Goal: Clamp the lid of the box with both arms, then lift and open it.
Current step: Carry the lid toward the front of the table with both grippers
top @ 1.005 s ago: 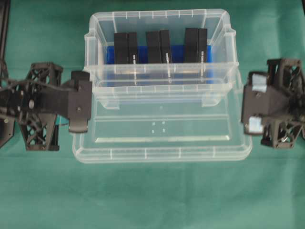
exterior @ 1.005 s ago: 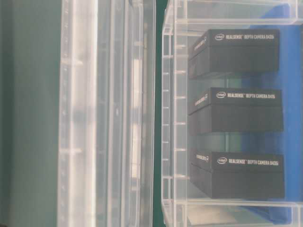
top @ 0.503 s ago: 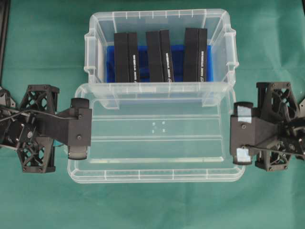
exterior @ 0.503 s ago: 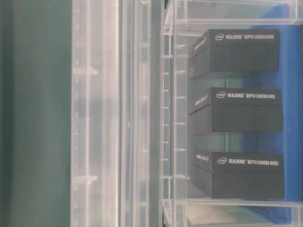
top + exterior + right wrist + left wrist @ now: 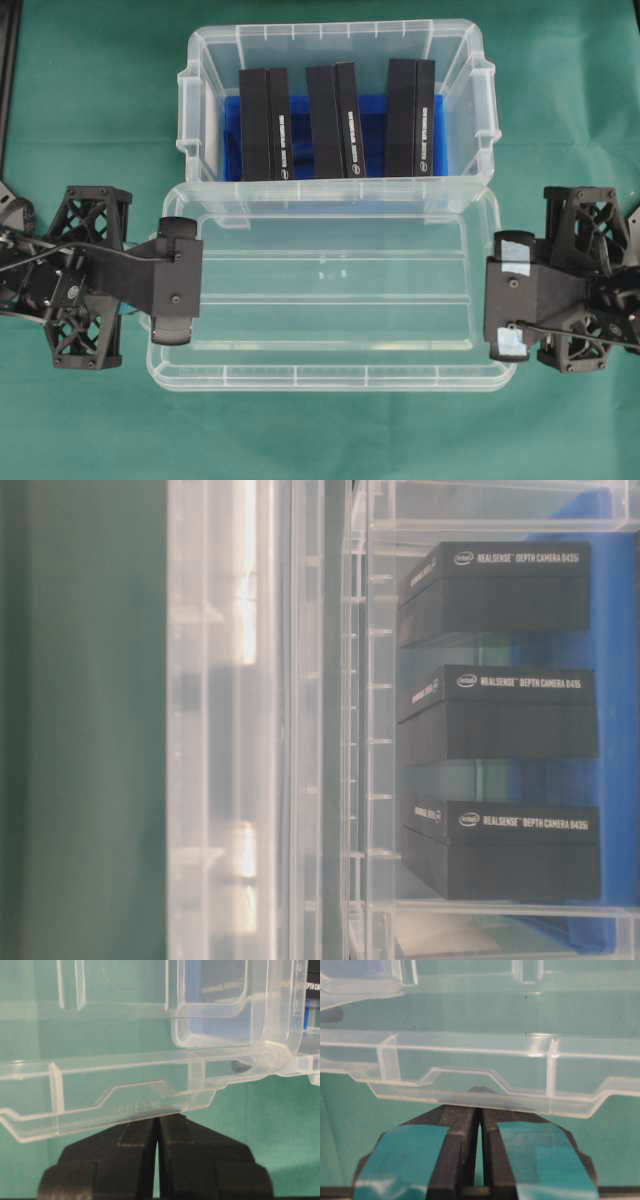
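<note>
- Lid (image 5: pixel 330 290) of clear plastic sits off the box (image 5: pixel 335 100), lying level in front of it, its far rim just beside the box's near wall; whether it rests on the cloth or hangs just above it I cannot tell.
- It looks light, thin and slick, likely to flex along its length, so a grip at the middle of each short end, on the stepped tab (image 5: pixel 465 1082), seems soundest.
- Left gripper (image 5: pixel 175 295) is clamped on the lid's left edge; the wrist view shows its teal-padded fingers (image 5: pixel 400 1152) pressed nearly together under the rim.
- Right gripper (image 5: pixel 508 305) is likewise closed on the right edge, at the tab (image 5: pixel 137 1097).
- Box stands open, three black blocks (image 5: pixel 340 120) upright on its blue floor (image 5: pixel 375 140).
- Green cloth (image 5: pixel 320 430) covers the table, flat, with free room ahead of the lid.
</note>
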Tool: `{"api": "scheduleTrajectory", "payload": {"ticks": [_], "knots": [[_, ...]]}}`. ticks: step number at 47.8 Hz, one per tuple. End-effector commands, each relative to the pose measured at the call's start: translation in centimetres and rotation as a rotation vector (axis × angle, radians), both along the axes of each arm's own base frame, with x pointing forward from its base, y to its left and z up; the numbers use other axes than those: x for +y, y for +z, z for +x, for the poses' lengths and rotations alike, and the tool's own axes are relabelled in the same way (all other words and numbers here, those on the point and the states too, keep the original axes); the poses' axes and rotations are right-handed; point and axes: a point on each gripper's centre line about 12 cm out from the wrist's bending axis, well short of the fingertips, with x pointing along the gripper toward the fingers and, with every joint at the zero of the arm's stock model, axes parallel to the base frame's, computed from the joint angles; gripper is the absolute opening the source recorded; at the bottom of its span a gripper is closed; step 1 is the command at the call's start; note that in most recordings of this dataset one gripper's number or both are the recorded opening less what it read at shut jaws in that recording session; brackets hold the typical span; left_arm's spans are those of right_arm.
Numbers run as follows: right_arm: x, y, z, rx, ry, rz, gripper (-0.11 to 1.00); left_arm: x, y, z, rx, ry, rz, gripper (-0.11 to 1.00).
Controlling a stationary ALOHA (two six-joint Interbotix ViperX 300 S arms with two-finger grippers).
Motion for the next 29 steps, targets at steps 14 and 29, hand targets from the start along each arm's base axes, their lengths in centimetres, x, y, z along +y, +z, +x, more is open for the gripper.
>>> {"api": "scheduleTrajectory", "payload": {"ticks": [14, 29], "knots": [[1.0, 1.1, 2.1, -0.069, -0.012, 0.015, 0.0, -0.8, 0.5, 2.0, -0.061, 0.051, -0.022, 0.01], [1.9, -2.6, 2.5, -0.067, -0.019, 0.06, 0.0, -2.2, -2.6, 2.5, -0.063, 0.069, -0.06, 0.01]]}}
